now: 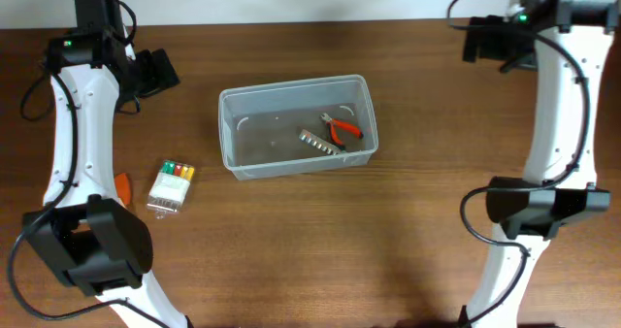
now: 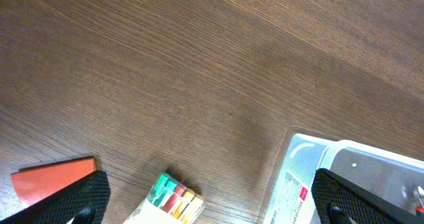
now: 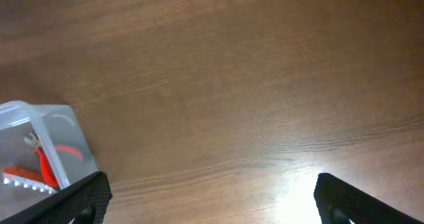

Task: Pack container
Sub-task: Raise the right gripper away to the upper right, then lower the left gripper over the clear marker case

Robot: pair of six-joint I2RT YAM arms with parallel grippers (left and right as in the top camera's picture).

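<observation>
The clear plastic container (image 1: 296,124) stands mid-table; it holds red-handled pliers (image 1: 343,127) and a metal bit strip (image 1: 320,142). Its corner shows in the left wrist view (image 2: 311,164) and in the right wrist view (image 3: 40,144). A pack of coloured bits (image 1: 172,185) lies left of it, also in the left wrist view (image 2: 173,197). An orange flat piece (image 1: 123,187) lies beside the left arm, also in the left wrist view (image 2: 53,177). My left gripper (image 1: 155,71) is open and empty at the far left. My right gripper (image 1: 485,39) is open and empty at the far right.
The wooden table (image 1: 388,241) runs to a white wall at the far edge. The arm bases stand at the front left (image 1: 92,246) and front right (image 1: 539,207).
</observation>
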